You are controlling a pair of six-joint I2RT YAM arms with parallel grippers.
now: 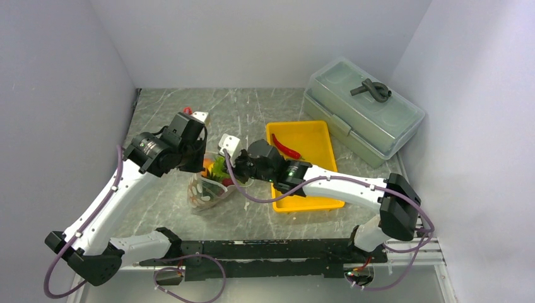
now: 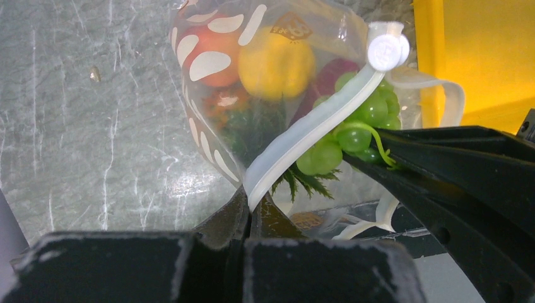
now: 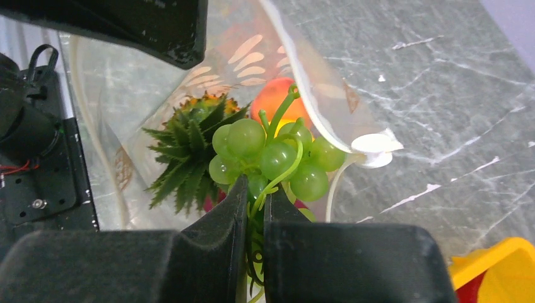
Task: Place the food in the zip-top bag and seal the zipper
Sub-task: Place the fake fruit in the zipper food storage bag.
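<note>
Black left hand (image 2: 248, 208) pinched tight on the whitish translucent zipper strip (image 2: 309, 126) of the clear white-dotted plastic bag (image 2: 208, 136). Right hand (image 3: 255, 196) clamps the stem of the green toy grape bunch (image 3: 265, 154) right at the bag's mouth, yellow lemon (image 2: 276, 63) and round orange fruit (image 2: 217, 45) inside. Red toy chili pepper (image 1: 287, 147) lies in the yellow rectangular tray (image 1: 315, 136) alongside.

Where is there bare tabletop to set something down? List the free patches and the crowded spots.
Free: the far strip of table between back wall and tray; the near strip between zip-top bag and the arms' base rail. Crowded: around the bag, where left gripper and right gripper meet.
</note>
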